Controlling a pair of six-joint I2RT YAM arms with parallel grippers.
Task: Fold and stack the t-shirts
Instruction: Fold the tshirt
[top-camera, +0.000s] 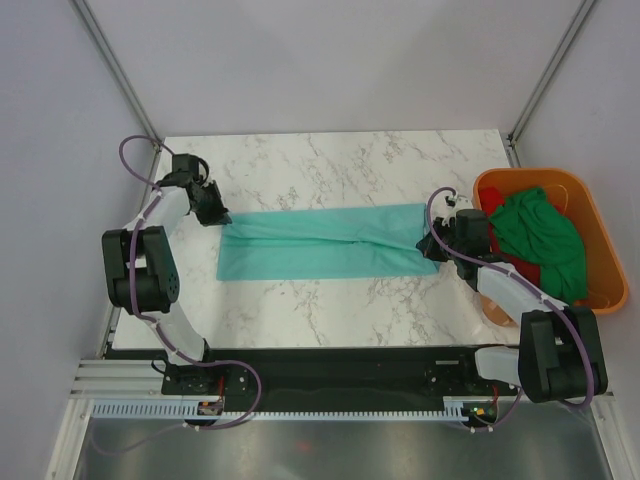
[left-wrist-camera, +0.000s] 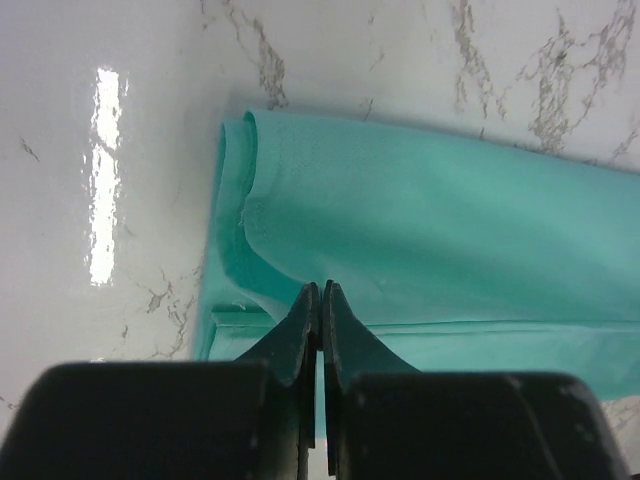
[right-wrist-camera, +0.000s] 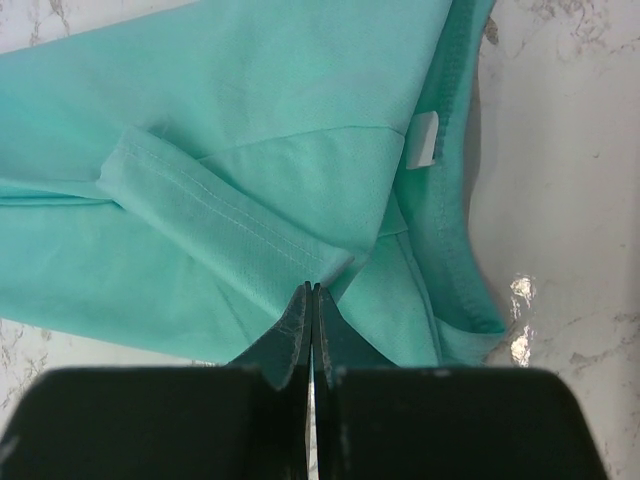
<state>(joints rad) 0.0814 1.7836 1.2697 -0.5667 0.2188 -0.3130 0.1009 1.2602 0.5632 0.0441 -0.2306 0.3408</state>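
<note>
Teal t-shirt (top-camera: 320, 245) across the middle of the marble tabletop (top-camera: 330, 165), folded into a long band running left to right. Lay flat along most of its length, with the doubled edge rolled over at the left end. At the far left corner of that band, on the tip of the left arm (top-camera: 140, 265), the left jaws: pressed together with only a hairline between the tips, pinching a raised fold of the teal cloth. At the band's right end, on the right arm (top-camera: 545, 350), the right jaws: likewise closed tight, nipping the stitched sleeve hem (right-wrist-camera: 220, 205) where it ran down to the tips. Just right of that hem, the neckband (right-wrist-camera: 455, 200) and a small white label (right-wrist-camera: 427, 138) inside it. At the tabletop's right edge, just beside the right arm, an orange tub (top-camera: 530, 175) holding a dark green t-shirt (top-camera: 535, 235) heaped over a red t-shirt (top-camera: 527, 274), both crumpled and unfolded. Could tell from above that the tub did not touch the band's right end.
</note>
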